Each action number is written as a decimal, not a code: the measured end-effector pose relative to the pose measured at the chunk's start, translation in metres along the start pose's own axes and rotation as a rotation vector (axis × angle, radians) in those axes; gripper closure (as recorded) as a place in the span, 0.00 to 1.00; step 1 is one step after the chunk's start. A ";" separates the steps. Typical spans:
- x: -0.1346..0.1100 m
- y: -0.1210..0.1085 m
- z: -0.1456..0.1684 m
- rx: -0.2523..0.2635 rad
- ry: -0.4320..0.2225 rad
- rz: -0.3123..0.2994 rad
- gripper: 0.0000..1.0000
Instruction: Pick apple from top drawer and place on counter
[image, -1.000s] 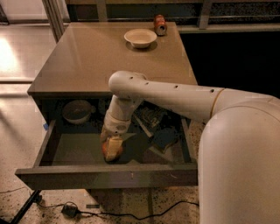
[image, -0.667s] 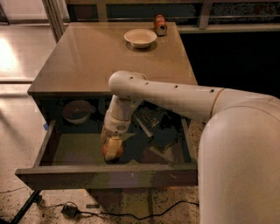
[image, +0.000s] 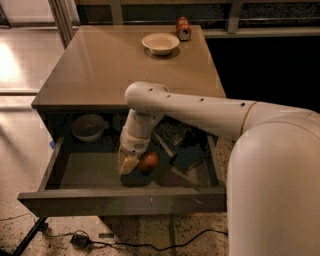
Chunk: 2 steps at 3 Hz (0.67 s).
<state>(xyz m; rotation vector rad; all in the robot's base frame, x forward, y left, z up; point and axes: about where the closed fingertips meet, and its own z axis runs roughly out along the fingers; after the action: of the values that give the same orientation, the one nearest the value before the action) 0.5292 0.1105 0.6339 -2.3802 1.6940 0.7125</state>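
Gripper (image: 131, 164) is down inside top drawer (image: 120, 200), mid-front. Apple (image: 149, 161) sits tight against it; can't tell if gripped. Apple's prob. firm, smooth, light, rolls easy, so squeeze across its widest part.

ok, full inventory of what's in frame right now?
counter: one, tan-brown, top of the dark cabinet
cream bowl: one, cream, back of the counter
can: one, red-brown, counter's back edge beside the cream bowl
top drawer: one, dark grey-green, pulled open
apple: one, red-orange, mid drawer floor
grey bowl: one, grey, drawer's back left corner
dark clutter: count unclear, dark, right part of the drawer
cable: one, black, floor in front of the cabinet
arm: one, white, reaching down into the drawer
gripper: one, pale yellow, low in the drawer right beside the apple
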 end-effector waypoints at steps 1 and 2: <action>0.000 0.000 0.000 0.000 0.000 0.000 0.97; 0.000 0.000 0.000 0.000 0.000 0.000 0.74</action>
<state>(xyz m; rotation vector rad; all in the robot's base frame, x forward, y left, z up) 0.5292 0.1106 0.6338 -2.3804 1.6940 0.7127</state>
